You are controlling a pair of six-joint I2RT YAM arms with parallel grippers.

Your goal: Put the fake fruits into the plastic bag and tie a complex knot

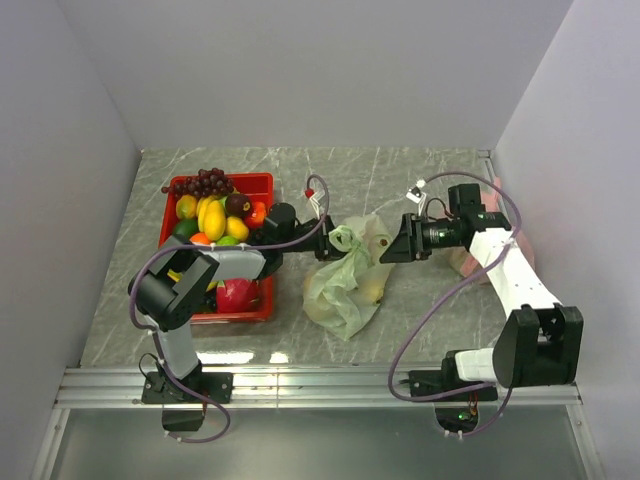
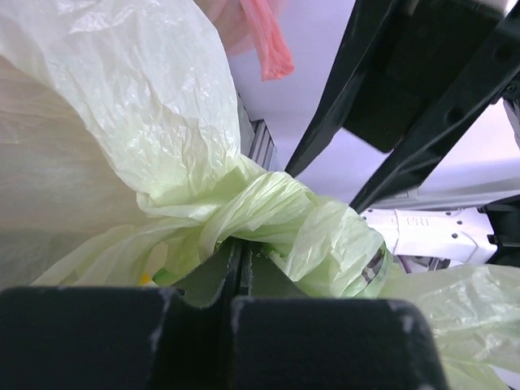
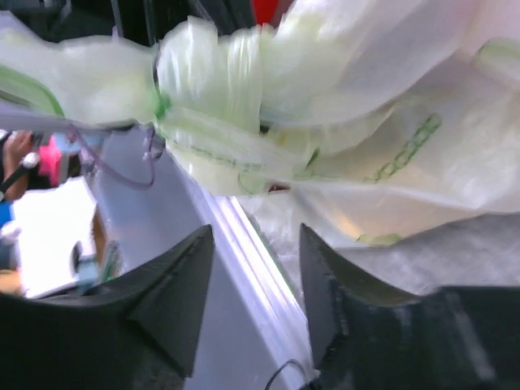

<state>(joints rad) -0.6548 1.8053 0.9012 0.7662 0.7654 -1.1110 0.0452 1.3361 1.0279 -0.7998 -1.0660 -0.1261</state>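
Top: bag point(image 1: 345, 295) mid-table, some fruit inside, knot point(image 1: 343, 238) formed; most fruits point(image 1: 212, 215) remain in basket point(image 1: 255, 182), left
Left wrist: left gripper point(image 2: 241, 264) pinching bag under knot
Right wrist: right gripper point(image 3: 252, 268) parted, empty, near knot; tying seemingly near done

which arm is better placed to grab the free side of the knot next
Right. The right gripper is open and empty, pointed at the knot just ahead of its fingertips. The left gripper is shut on the plastic bag beside that knot, so it is occupied.
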